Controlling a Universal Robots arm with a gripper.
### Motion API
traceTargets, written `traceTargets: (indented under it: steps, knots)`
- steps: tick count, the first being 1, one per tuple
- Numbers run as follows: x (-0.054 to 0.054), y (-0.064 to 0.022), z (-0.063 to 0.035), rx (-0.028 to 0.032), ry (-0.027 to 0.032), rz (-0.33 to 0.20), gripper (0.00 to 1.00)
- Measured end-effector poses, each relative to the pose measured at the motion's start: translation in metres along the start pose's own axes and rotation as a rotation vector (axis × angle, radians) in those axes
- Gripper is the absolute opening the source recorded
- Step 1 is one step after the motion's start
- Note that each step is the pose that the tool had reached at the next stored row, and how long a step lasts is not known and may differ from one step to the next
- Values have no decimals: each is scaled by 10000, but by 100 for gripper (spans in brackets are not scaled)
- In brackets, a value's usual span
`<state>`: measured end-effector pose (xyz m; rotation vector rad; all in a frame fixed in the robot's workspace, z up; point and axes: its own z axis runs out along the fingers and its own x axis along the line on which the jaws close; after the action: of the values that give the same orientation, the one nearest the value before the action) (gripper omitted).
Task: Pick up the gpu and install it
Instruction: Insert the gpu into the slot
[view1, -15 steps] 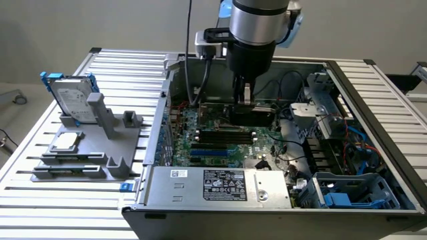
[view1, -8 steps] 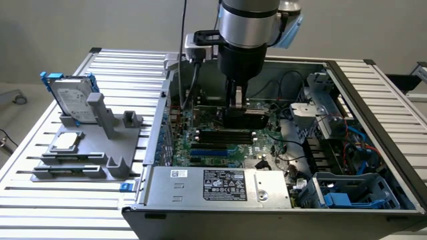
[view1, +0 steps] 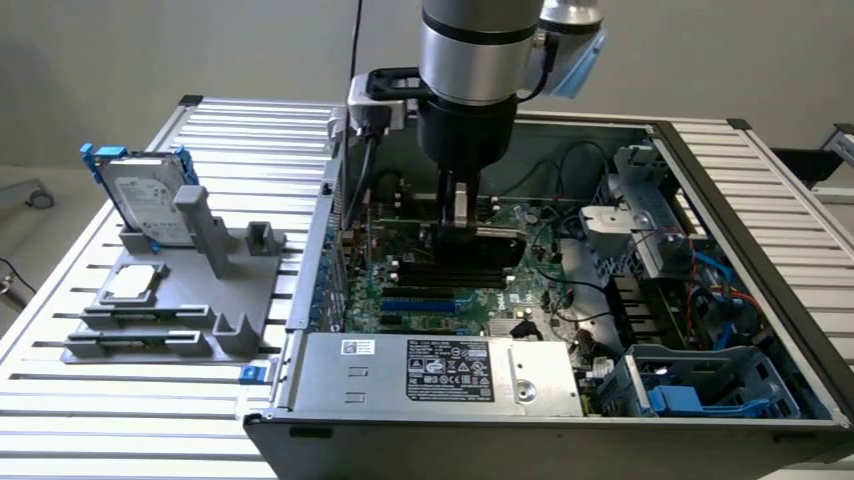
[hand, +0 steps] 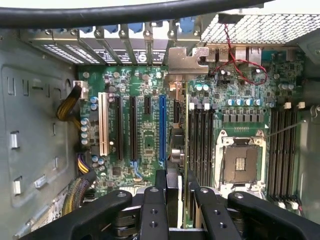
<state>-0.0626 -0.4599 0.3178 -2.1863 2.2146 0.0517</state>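
Note:
The gpu (view1: 483, 246), a black card, hangs inside the open computer case (view1: 667, 135), low over the green motherboard (view1: 441, 300). My gripper (view1: 461, 222) reaches straight down into the case and is shut on the card's upper edge. In the wrist view the gpu (hand: 176, 145) is seen edge-on between my fingers (hand: 154, 202), and my gripper (hand: 179, 200) clamps it. The card lies between the long blue slot (hand: 162, 127) and the black memory slots (hand: 200, 142). Its silver bracket (hand: 187, 59) is still short of the rear slot openings. Whether it is seated in a slot I cannot tell.
A grey fixture (view1: 220, 300) on the slatted table at the exterior view's left holds a silver hard drive with blue rails (view1: 140, 195) and a small processor chip (view1: 134, 283). The power supply (view1: 441, 370), drive cages (view1: 707, 385), cables (view1: 721, 280) and an empty CPU socket (hand: 240, 162) crowd the case.

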Motion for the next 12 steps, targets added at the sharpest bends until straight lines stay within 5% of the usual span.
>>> traceTargets:
  steps: [12]
  knots:
    - [117, 228, 127, 0, 0, -3, 27]
